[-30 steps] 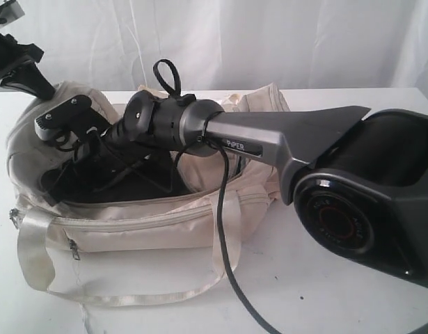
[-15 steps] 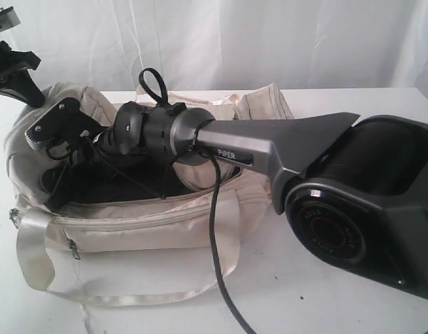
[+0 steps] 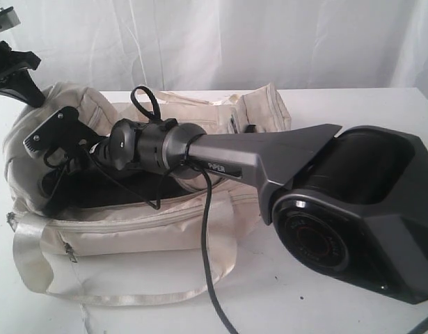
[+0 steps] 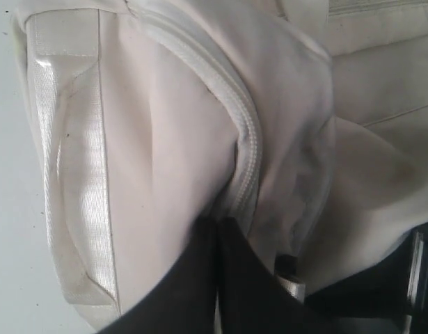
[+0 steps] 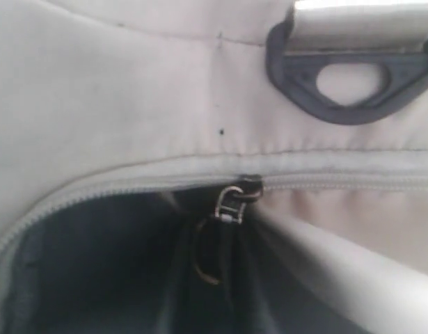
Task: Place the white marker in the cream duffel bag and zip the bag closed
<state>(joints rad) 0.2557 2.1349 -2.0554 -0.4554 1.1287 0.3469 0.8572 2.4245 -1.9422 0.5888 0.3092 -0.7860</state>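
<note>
From outside we count one cream duffel bag on the white table, two arms and one black cable. The right arm lies across the bag's open mouth and hides most of the dark inside, its wrist dipped in. The left gripper sits at the bag's raised end.

In the left wrist view its jaws are pressed together against the cloth by a zipper seam.

In the right wrist view we see one black buckle and one metal ring pull hanging from the slider. The right gripper stands narrow about the ring, but we cannot tell whether it grips. We cannot tell where the white marker is.
</note>
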